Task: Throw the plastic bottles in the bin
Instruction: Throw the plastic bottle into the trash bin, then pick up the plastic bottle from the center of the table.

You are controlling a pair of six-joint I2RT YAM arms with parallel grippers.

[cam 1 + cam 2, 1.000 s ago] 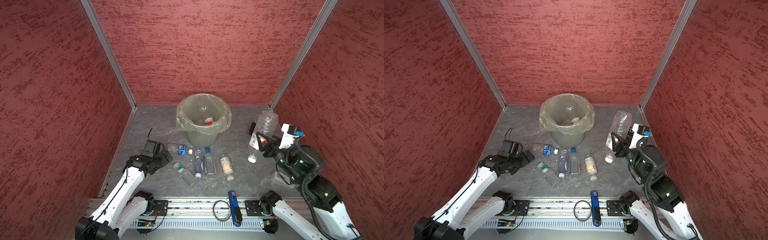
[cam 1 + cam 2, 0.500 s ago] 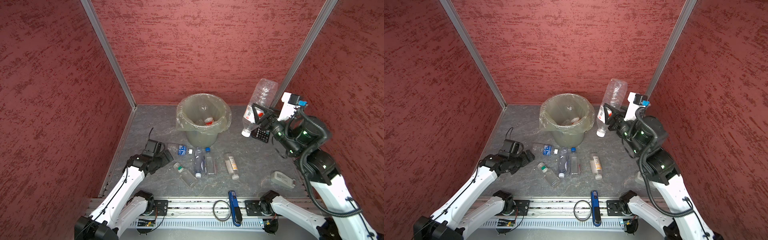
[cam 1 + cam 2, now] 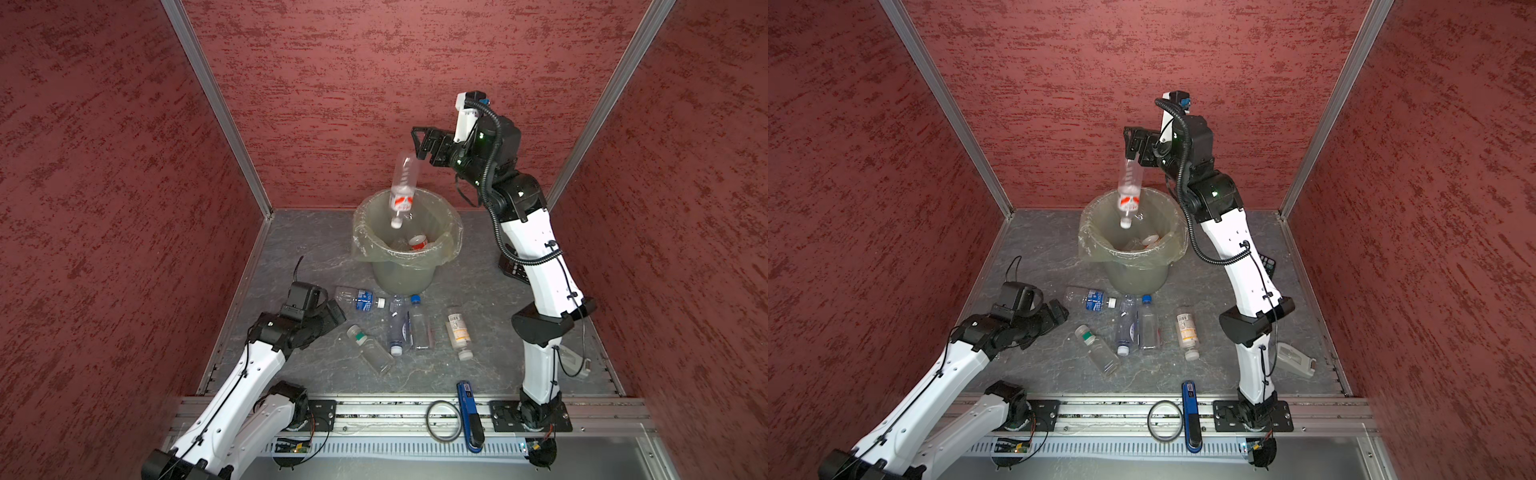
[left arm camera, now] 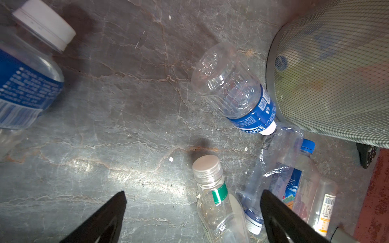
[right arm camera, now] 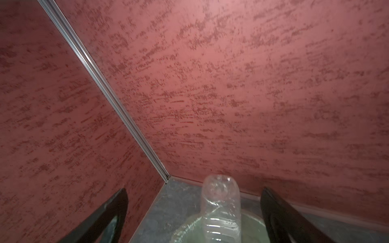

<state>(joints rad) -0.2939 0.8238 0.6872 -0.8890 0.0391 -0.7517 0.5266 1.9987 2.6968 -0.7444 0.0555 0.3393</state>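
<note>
A clear bottle (image 3: 402,187) (image 3: 1130,189) with a red-white label hangs free in the air, cap down, over the mouth of the bin (image 3: 451,232) (image 3: 1088,232). My right gripper (image 3: 422,145) (image 5: 193,190) stands open just above the bottle's base (image 5: 221,210), not touching it. Inside the bin lies a red-capped bottle (image 3: 417,242). Several plastic bottles (image 3: 397,326) lie on the floor in front of the bin. My left gripper (image 3: 332,309) (image 4: 192,192) is open, low beside them, a green-banded bottle (image 4: 219,202) lying on the floor beyond its fingertips, untouched.
A black calculator (image 3: 513,270) lies behind the right arm. On the front rail rest a blue flat tool (image 3: 469,415) and a black ring (image 3: 444,420). A pale grey object (image 3: 575,361) sits at the right floor edge. Red walls close in three sides.
My right arm swung the bottle up from the right side to above the bin and opened; the bottle now drops cap down. The left arm has not moved.
</note>
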